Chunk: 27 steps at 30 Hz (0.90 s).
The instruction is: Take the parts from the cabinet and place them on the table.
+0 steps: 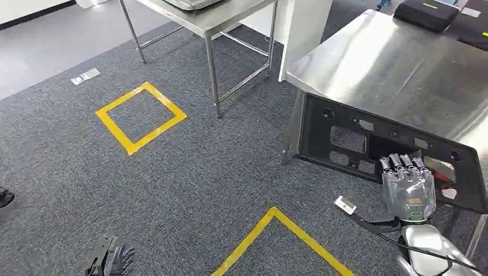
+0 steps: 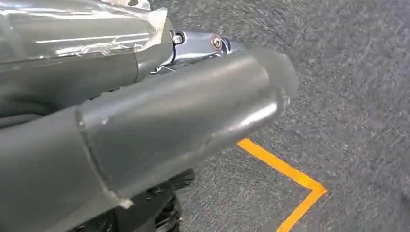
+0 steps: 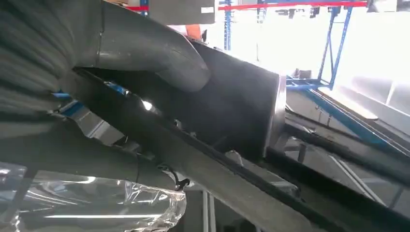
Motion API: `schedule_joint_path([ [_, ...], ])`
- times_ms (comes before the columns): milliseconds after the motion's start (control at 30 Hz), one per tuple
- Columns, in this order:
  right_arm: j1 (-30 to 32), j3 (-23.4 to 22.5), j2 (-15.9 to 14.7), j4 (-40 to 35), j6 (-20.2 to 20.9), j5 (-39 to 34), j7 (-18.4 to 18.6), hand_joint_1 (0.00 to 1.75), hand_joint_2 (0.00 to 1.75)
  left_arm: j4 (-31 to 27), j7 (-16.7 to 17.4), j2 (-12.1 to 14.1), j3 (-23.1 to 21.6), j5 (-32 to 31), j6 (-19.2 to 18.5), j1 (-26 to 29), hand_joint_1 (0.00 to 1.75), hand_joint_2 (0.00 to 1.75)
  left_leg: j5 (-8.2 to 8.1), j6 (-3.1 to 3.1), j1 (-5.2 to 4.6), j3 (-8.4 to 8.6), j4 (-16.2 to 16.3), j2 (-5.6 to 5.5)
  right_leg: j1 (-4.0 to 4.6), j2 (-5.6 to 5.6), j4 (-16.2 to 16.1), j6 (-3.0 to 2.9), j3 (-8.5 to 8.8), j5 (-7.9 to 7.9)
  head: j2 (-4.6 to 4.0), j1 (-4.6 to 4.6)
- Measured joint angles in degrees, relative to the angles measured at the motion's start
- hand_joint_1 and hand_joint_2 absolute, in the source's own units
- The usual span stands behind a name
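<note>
A long black plastic panel (image 1: 345, 138) with several cut-outs hangs tilted at the near edge of the steel table (image 1: 380, 63). My right hand (image 1: 407, 187) grips the panel's right part, fingers hooked over its lower rim. The right wrist view shows the thumb (image 3: 145, 48) pressed on one face of the black panel (image 3: 232, 111) and the fingers on the other. My left hand (image 1: 109, 259) hangs low at my side over the carpet, holding nothing; its fingers (image 2: 164, 116) look nearly straight in the left wrist view.
Dark flat parts (image 1: 429, 12) lie at the far end of the steel table. A second steel table (image 1: 213, 23) stands further back on thin legs. Yellow tape squares (image 1: 141, 117) mark the grey carpet. A small floor plate (image 1: 85, 75) sits at the left.
</note>
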Motion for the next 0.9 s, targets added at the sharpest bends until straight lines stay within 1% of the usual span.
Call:
schedule_joint_path([
  [33,0.83,-1.64,0.85,-0.28,0.11,0.0,-0.9,1.75,1.75,0.0,0.0,-0.02,-0.18,0.0,0.0,-0.1,0.0,0.0,-0.04,0.22,-0.3,0.01,0.02,0.45,-0.06,0.74,-0.16,0.35,-0.31,0.16,0.0,-0.04],
  [67,1.56,-3.17,1.68,-0.63,0.24,0.02,-1.45,1.75,1.75,-0.02,0.0,-0.06,-0.39,0.02,0.02,-0.3,0.0,0.0,0.16,0.56,-0.55,0.09,-0.17,1.2,-0.28,1.42,-0.4,0.93,-0.45,0.39,0.0,-0.06],
  [100,1.91,-4.28,2.19,-0.99,0.35,0.02,-1.64,1.75,1.75,-0.02,0.02,-0.18,-0.59,0.07,0.02,-0.54,0.0,0.0,0.74,1.2,-0.01,0.3,-1.16,2.12,0.32,1.82,-0.16,1.27,-1.08,0.38,0.0,0.0],
  [133,2.36,-5.27,2.8,-1.29,0.55,0.02,-1.47,1.75,1.75,-0.04,0.09,-0.24,-0.63,0.22,0.24,-0.77,0.0,0.0,1.01,1.5,-0.19,0.57,-1.51,2.64,-0.15,-1.55,1.15,1.18,-1.64,-0.37,0.0,0.0],
  [167,2.24,-6.06,3.13,-1.55,0.85,0.0,-0.95,1.75,1.75,-0.04,0.21,-0.24,-0.66,0.44,0.28,-0.78,0.0,0.0,1.01,1.81,-0.17,0.54,-1.55,3.38,0.31,-3.92,4.04,0.84,-2.96,-2.09,0.0,0.43],
  [200,2.17,-6.55,3.5,-1.75,1.07,0.0,-0.37,1.75,1.75,-0.04,0.44,-0.26,-0.66,0.46,0.39,-0.71,0.0,0.0,0.99,1.84,-0.21,0.55,-1.54,4.15,0.27,-4.82,8.25,0.71,-4.97,-4.06,0.0,0.59],
  [233,2.28,-6.72,3.78,-1.97,1.44,-0.04,0.08,1.75,1.75,-0.04,0.44,-0.28,-0.66,0.46,0.46,-0.57,0.0,0.0,0.93,1.92,-0.32,0.54,-1.53,5.05,0.12,-5.21,13.05,0.76,-7.16,-5.95,0.0,0.46],
  [267,2.49,-6.72,4.05,-2.01,1.64,-0.04,0.67,1.75,1.75,-0.04,0.46,-0.31,-0.66,0.52,0.46,-0.54,0.0,0.0,0.89,1.93,-0.36,0.46,-1.5,5.86,-0.07,-5.42,16.84,1.06,-8.9,-7.09,0.0,0.59],
  [300,2.6,-6.68,4.2,-2.03,2.03,-0.02,1.2,1.75,1.75,-0.04,0.55,-0.35,-0.68,0.52,0.48,-0.53,0.0,0.0,0.86,1.88,-0.35,0.46,-1.5,6.6,-0.29,-5.59,17.41,1.57,-9.11,-7.0,0.0,0.55],
  [333,2.58,-6.52,4.29,-2.06,2.47,-0.02,1.9,1.75,1.75,-0.04,0.55,-0.42,-0.7,0.55,0.48,-0.55,0.0,0.0,0.78,1.75,-0.3,0.46,-1.47,7.34,-0.63,-5.85,15.14,2.27,-7.89,-5.88,0.0,0.55],
  [367,2.53,-6.5,4.31,-2.23,2.73,-0.02,2.58,1.75,1.75,-0.04,0.57,-0.53,-0.74,0.61,0.48,-0.55,0.0,0.0,0.66,1.58,-0.19,0.48,-1.39,7.97,-0.97,-6.42,10.66,3.05,-5.38,-4.18,0.0,0.55],
  [400,2.37,-6.44,4.29,-2.49,3.1,-0.02,3.27,1.75,1.75,-0.04,0.61,-0.63,-0.81,0.61,0.48,-0.55,0.0,0.0,0.49,1.31,-0.07,0.56,-1.25,8.59,-1.24,-7.54,4.9,3.74,-2.2,-2.32,0.0,0.52],
  [433,2.12,-6.24,4.31,-2.69,3.37,-0.02,3.71,1.75,1.75,-0.07,0.66,-0.55,-0.81,0.61,0.48,-0.6,0.0,0.0,0.18,0.8,-0.36,0.72,-0.86,9.19,-1.29,-10.52,-0.47,3.91,0.65,-1.24,0.0,0.66],
  [467,1.83,-6.04,4.31,-2.77,3.47,-0.02,3.89,1.75,1.75,-0.11,0.7,-0.46,-0.83,0.66,0.55,-0.54,0.0,0.0,-0.11,0.38,-0.61,0.69,-0.78,9.72,-0.49,-11.09,0.15,3.52,0.86,-0.91,0.0,0.66],
  [500,1.82,-6.02,4.33,-2.95,3.47,-0.02,3.95,1.75,1.75,-0.13,0.7,-0.44,-0.85,0.68,0.5,-0.6,0.0,0.0,-0.31,0.06,-0.7,0.96,-0.69,10.12,-0.55,-10.01,0.09,2.55,0.5,-0.79,0.0,0.48],
  [533,1.82,-5.91,4.33,-2.97,3.5,0.0,4.11,1.75,1.75,-0.13,0.72,-0.53,-0.96,0.68,0.5,-0.61,0.0,0.0,-0.32,-0.01,-0.73,1.2,-0.73,10.7,-0.56,-9.52,0.06,2.25,0.43,-0.75,0.0,0.42],
  [567,1.8,-5.63,4.29,-3.0,3.71,0.0,4.73,1.75,1.75,-0.13,0.72,-0.61,-1.12,0.7,0.5,-0.65,0.0,0.0,-0.25,-0.13,-0.63,1.45,-1.03,11.29,-0.37,-8.89,0.09,1.95,0.35,-0.71,0.0,0.39],
  [600,1.51,-5.22,4.05,-3.21,4.21,0.0,5.76,1.75,1.75,-0.2,0.74,-0.7,-1.18,0.7,0.5,-0.69,0.0,0.0,-0.52,-0.55,-0.39,1.53,-0.95,11.68,-0.85,-8.24,-0.12,1.4,0.6,-0.5,0.0,0.44],
  [633,1.33,-4.8,3.92,-3.5,4.74,0.0,7.02,1.75,1.75,-0.26,0.74,-0.66,-1.23,0.7,0.52,-0.84,0.0,0.0,-1.5,-1.12,0.01,1.22,0.06,8.65,-1.28,-7.57,-0.22,0.94,0.66,-0.35,0.0,0.28],
  [667,0.62,-4.26,3.59,-3.67,5.26,-0.02,8.34,1.75,1.75,-0.26,0.76,-0.7,-1.25,0.85,0.52,-0.83,0.0,0.0,-3.5,-1.13,0.16,0.07,2.86,6.33,-1.37,-7.17,-0.19,0.31,0.64,-0.27,0.0,0.24],
  [700,0.02,-3.53,3.48,-3.76,5.55,0.0,9.03,1.75,1.75,-0.26,0.81,-0.7,-1.25,0.87,0.52,-0.7,0.0,0.0,-5.9,-1.19,0.13,-1.94,7.23,5.06,-1.3,-6.51,-0.2,-0.15,0.63,-0.24,0.0,0.07],
  [733,-0.41,-2.75,3.39,-3.83,5.64,0.0,9.54,1.75,1.75,-0.26,0.92,-0.72,-1.25,0.87,0.52,-0.49,0.0,0.0,-8.24,-1.29,0.14,-4.46,12.53,4.52,-1.15,-5.83,-0.2,-0.16,0.58,-0.23,0.0,-0.04],
  [767,-0.57,-2.11,3.35,-3.87,5.81,0.0,9.83,1.75,1.75,-0.26,1.07,-0.74,-1.27,0.87,0.52,-0.29,0.0,0.0,-9.56,-1.29,0.16,-6.59,16.64,4.46,-1.02,-5.09,-0.19,-0.31,0.57,-0.14,0.0,-0.04],
  [800,-0.63,-1.45,3.24,-3.89,6.21,0.0,10.03,1.75,1.75,-0.26,1.2,-0.83,-1.29,0.87,0.5,-0.11,0.0,0.0,-9.56,-1.2,0.15,-7.83,18.63,4.44,-0.94,-4.38,-0.18,-0.33,0.57,-0.14,0.0,0.0],
  [833,-0.73,-0.91,3.19,-3.89,6.47,0.0,10.09,1.75,1.75,-0.26,1.22,-0.83,-1.29,0.87,0.5,0.0,0.0,0.0,-8.05,-1.05,0.15,-7.61,17.51,4.37,-0.89,-3.77,-0.16,-0.33,0.58,-0.14,0.0,-0.04],
  [867,-0.93,-0.45,3.19,-3.89,6.64,0.0,10.14,1.75,1.75,-0.28,1.25,-0.83,-1.29,0.96,0.46,0.0,0.0,0.0,-5.53,-0.8,0.15,-6.08,13.94,4.32,-0.86,-3.64,-0.14,-0.34,0.63,-0.14,0.0,-0.04],
  [900,-1.11,-0.16,3.19,-3.91,6.75,0.0,10.14,1.75,1.75,-0.42,1.31,-0.83,-1.29,0.96,0.39,-0.04,0.0,0.0,-2.96,-0.54,0.15,-3.85,9.19,4.24,-0.84,-3.08,-0.14,-0.32,0.72,-0.13,0.0,-0.06],
])
